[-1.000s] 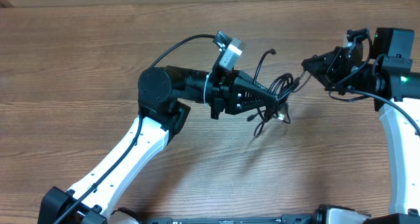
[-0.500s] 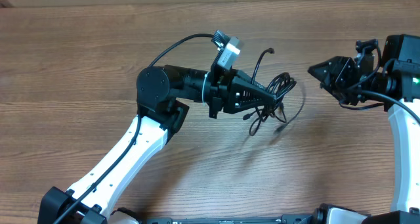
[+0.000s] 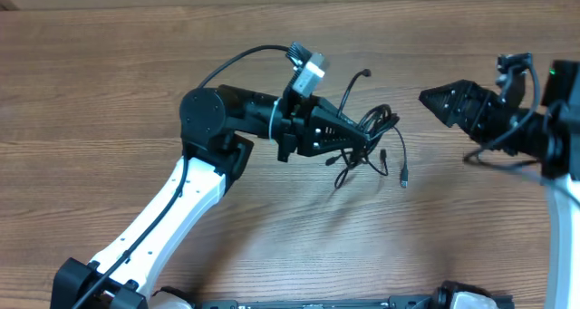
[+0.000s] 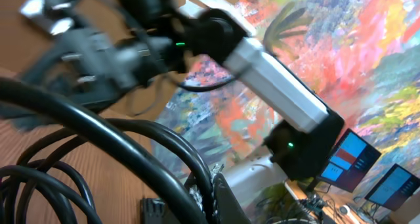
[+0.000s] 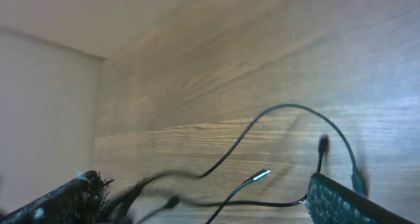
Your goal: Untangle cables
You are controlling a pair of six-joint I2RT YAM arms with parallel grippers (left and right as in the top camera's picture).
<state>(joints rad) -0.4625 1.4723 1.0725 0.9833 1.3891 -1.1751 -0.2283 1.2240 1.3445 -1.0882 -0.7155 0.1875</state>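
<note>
Black cables [image 3: 388, 126] hang bunched from the clamped left hand [image 3: 364, 142] for separating; right hand [image 3: 435, 99], at 3 o'clock, gapes empty.

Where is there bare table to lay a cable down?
Bare table lies left of the left arm, and between that arm and the right arm near their bases. The middle is crowded: the left gripper is shut on the cables, ends dangling, with the open right gripper beside them.

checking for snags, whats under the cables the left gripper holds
Only bare table and their shadow under the cables. The strands inside the left gripper are covered.
</note>
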